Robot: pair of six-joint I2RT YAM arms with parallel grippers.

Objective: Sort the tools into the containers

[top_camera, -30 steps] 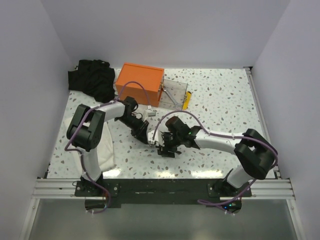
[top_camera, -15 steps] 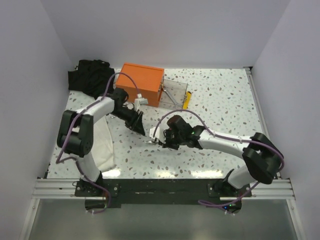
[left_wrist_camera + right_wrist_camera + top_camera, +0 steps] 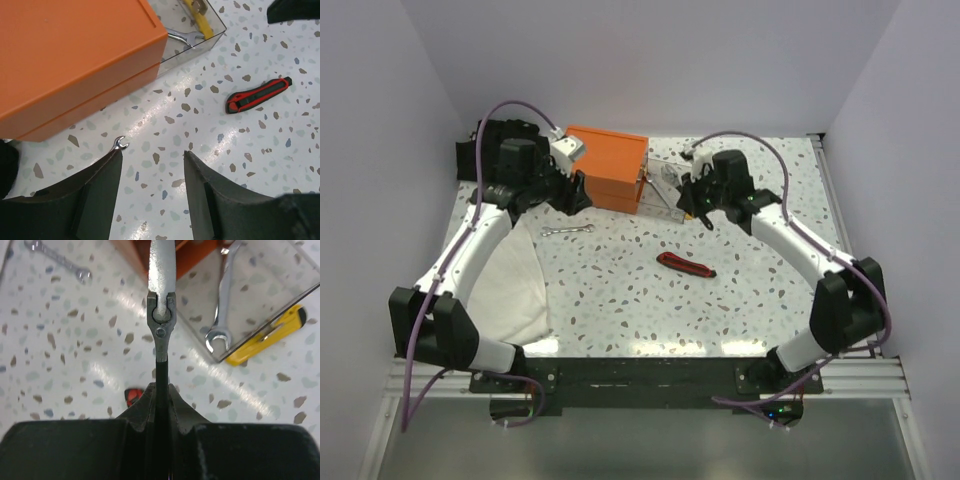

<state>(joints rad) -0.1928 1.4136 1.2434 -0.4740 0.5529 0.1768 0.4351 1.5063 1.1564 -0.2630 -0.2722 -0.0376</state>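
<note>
One orange box (image 3: 605,160) fills the upper middle of the top view, and its clear tray (image 3: 672,165) touches the box's right side. At the tray's right edge, the right gripper (image 3: 161,395) is clamped on the black handle of the dark-handled tool (image 3: 161,325). The tool's silver shaft runs up the frame across the tray's corner towards the box.

The likely trouble is that, if released from here, the long tool lands across the tray wall or strikes the box and tips out.

The left gripper (image 3: 152,165) is part open and empty just beside the box. Dropping for the loose wrench (image 3: 567,230), it could nudge the box.

The red-and-black utility knife (image 3: 686,265) lies mid-frame on the table (image 3: 760,290), well apart from both grippers.

Only the right wrist view shows the tray's contents plainly. Inside is another wrench; a yellow utility knife (image 3: 265,337) lies along the tray wall, outside it.

Only the top view shows the loose wrench whole; the left wrist view catches just its end.
</note>
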